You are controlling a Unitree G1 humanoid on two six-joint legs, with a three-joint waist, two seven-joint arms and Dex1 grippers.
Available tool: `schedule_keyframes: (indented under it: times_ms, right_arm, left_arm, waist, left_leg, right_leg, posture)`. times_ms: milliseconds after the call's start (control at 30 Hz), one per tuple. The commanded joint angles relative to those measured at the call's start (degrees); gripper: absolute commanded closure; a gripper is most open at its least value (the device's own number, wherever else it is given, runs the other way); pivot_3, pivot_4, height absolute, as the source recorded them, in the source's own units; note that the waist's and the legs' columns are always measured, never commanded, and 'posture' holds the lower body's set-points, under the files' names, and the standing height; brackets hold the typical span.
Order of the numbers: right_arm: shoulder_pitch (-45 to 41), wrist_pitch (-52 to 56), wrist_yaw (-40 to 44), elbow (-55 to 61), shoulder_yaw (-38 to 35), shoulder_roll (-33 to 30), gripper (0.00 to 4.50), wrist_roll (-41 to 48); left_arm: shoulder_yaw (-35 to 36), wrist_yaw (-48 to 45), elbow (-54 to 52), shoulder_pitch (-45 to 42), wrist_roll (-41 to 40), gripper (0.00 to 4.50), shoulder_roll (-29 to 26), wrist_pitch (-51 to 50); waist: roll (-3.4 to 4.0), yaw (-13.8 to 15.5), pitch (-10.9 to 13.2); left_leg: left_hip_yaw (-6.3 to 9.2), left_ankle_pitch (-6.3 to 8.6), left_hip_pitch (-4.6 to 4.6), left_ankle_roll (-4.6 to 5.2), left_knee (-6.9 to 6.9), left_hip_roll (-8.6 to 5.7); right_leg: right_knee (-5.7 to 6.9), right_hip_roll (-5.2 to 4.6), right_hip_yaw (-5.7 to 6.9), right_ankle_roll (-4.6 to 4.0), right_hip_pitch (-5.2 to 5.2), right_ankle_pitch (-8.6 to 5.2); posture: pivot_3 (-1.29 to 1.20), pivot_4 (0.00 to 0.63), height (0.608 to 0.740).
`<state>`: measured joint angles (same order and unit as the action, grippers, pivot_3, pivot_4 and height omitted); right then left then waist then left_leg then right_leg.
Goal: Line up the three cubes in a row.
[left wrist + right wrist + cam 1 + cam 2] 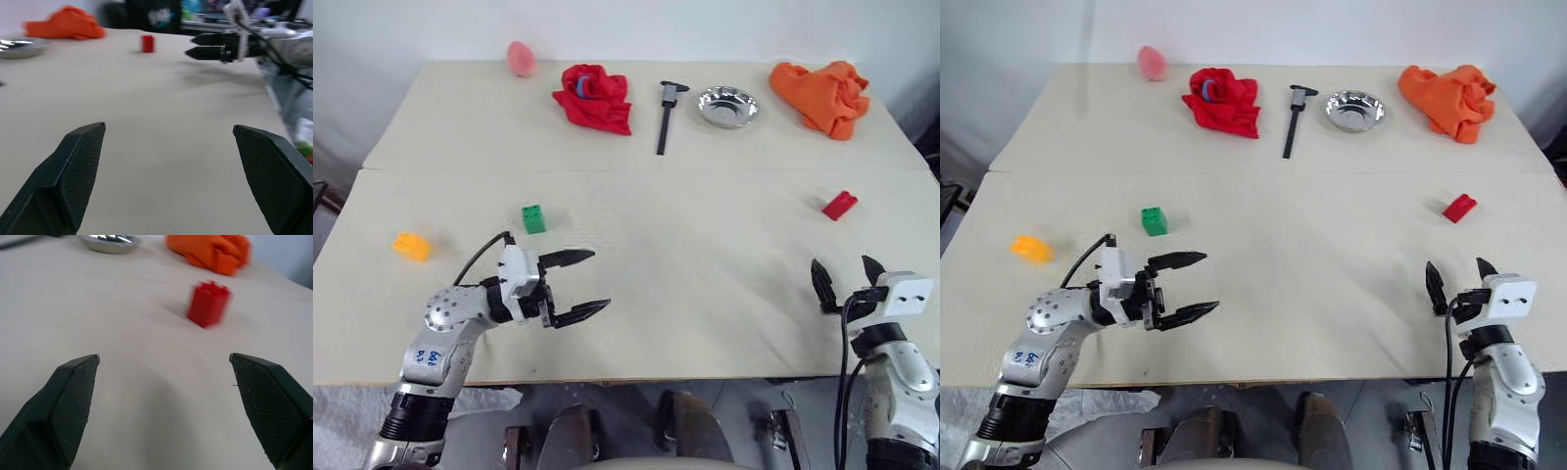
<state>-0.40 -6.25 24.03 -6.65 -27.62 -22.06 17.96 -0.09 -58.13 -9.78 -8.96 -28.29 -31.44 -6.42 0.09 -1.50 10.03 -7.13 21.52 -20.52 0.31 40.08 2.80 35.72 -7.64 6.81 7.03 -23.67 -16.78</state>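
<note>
Table [705, 294] is carrying an orange cloth [820, 95] and red cloth [595, 96] at far edge, w/ bowl [728, 106] btwn them; left gripper [584, 285] and right gripper [847, 276] are hovering near front, both w/ fingers apart, holding nothing; green brick [533, 218] is sitting just beyond left gripper, yellow brick [412, 246] at far left, red brick [839, 205] lying well beyond right gripper

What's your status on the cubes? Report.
Left gripper and right gripper open, empty. Red cube, green cube, orange-yellow cube scattered apart, no row yet. Nothing between them.
</note>
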Motion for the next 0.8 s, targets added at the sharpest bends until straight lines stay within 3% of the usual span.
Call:
schedule_keyframes:
  times_ms: [33,133,233,400,567,800]
  right_arm:
    - [-5.3,5.1,-6.5,2.2,-0.3,-2.0,0.00,-1.2]
    - [-11.9,12.3,-11.6,1.5,0.2,-3.7,0.00,-2.1]
    - [-25.1,21.2,-17.8,-4.3,1.0,-6.9,0.00,-3.7]
    - [-37.2,25.2,-21.4,-15.1,2.4,-8.5,0.00,-5.2]
    - [-44.1,24.9,-24.3,-25.1,4.5,-9.1,0.00,-7.8]
    - [-47.2,21.6,-29.1,-33.3,5.6,-8.8,0.00,-10.2]
  left_arm:
    - [0.0,-1.8,-0.2,-1.0,-0.3,0.08,-0.9,-0.5]
    - [0.2,-1.4,0.0,-1.6,0.0,0.08,-0.2,-0.2]
    - [0.3,-0.9,-0.1,-1.4,0.2,0.08,0.3,0.1]
    - [-0.3,-0.3,-1.1,0.1,1.3,0.08,1.0,1.2]
    - [-0.4,0.9,-1.7,1.2,2.5,0.08,1.8,2.0]
    - [0.0,1.6,-1.2,1.4,3.6,0.08,1.5,3.5]
  waist:
    - [0.02,-0.5,0.0]
    - [0.03,-0.3,0.0]
    - [0.04,-0.2,0.0]
    - [0.06,0.1,0.0]
    - [0.06,0.0,0.0]
    - [0.06,-0.2,0.0]
  left_leg:
    - [0.01,-0.01,0.12,-0.02,-0.04,0.01]
    - [0.06,-0.01,0.25,-0.03,-0.06,0.02]
    - [0.09,0.00,0.24,0.00,-0.04,-0.01]
    - [0.06,0.00,0.18,0.00,-0.08,0.01]
    - [-0.14,0.01,0.07,0.02,-0.07,-0.03]
    - [-0.16,0.01,0.06,0.02,-0.07,0.00]
  right_leg:
    - [0.04,0.07,-0.13,-0.01,0.00,0.00]
    - [0.14,0.10,-0.29,-0.06,0.00,-0.03]
    - [0.14,0.04,-0.42,-0.04,-0.03,-0.02]
    - [0.15,0.06,-0.28,-0.10,-0.06,-0.06]
    - [0.10,0.01,-0.22,-0.10,-0.07,-0.06]
    - [0.10,0.02,-0.21,-0.09,-0.08,-0.05]
  posture:
    - [0.00,0.150,0.740]
    - [0.00,0.150,0.740]
    - [0.00,0.150,0.740]
    - [0.00,0.150,0.740]
    - [0.00,0.150,0.740]
    - [0.00,0.150,0.740]
